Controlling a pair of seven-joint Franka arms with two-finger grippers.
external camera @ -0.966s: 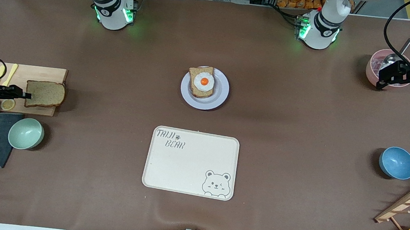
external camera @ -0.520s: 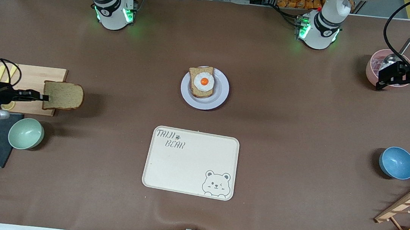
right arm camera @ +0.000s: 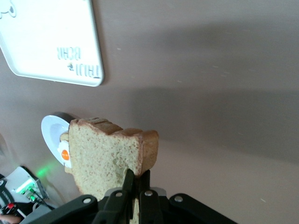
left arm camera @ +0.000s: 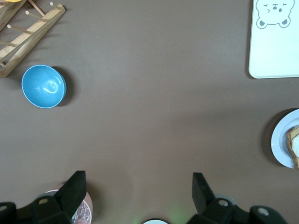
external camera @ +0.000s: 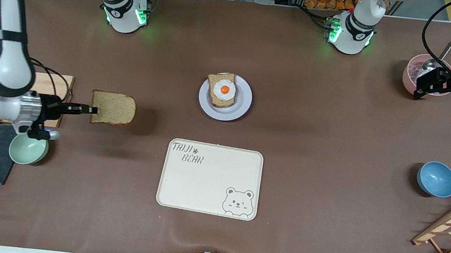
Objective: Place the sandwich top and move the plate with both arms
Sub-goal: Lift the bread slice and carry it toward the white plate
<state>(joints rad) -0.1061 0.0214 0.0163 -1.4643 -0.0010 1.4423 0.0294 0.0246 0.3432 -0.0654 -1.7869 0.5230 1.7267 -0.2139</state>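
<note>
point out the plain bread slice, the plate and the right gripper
sandwich top [external camera: 113,108]: front view, middle of the slice's face
plate [external camera: 244,103]: front view, bare rim beside the egg slice
right gripper [external camera: 89,109]: front view, fingertips shut on the slice's edge

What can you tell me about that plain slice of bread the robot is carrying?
The sandwich top is a bare slice of brown, speckled wholemeal bread with a darker crust, straight at one end and rounded at the other. The right gripper pinches its straight edge, fingers shut on it, and holds it flat in the air over bare brown table, between the wooden cutting board and the plate. Nothing else touches it; its shadow falls on the table below.
</note>
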